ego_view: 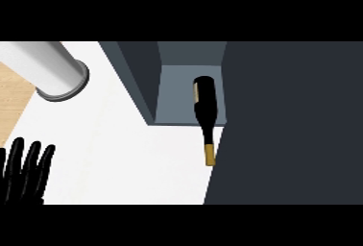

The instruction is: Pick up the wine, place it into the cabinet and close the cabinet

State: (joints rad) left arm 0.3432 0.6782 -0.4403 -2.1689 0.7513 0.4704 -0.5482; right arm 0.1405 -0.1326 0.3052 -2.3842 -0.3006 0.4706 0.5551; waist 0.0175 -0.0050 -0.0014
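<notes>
**One bottle in the cabinet, one hand at rest**

One hand (25, 170) is seen, at the lower left edge of the head view: the left one, black, held open with its fingers straight and pointing up the view. Nothing is held by it, and it is kept well apart from the bottle. The right hand is not shown.

One white desk (135, 158) is seen beneath it, with a strip of wood floor (13, 96) at the far left. One grey cylinder (50, 67) is set at the upper left, its darker rim lying over the desk's edge.

One cabinet (177, 96) is seen right of centre, grey-blue, its inner space open to the view between a dark left wall and a broad dark panel (291, 125) at the right. That panel is most likely the door, not the cabinet's side.

One wine bottle (205, 110) is seen, black with a gold-capped neck. Its body is placed inside the cabinet, close beside the right panel. Its neck is pointed down the view, and the gold tip is shown past the cabinet's front edge, over the white desk.
</notes>
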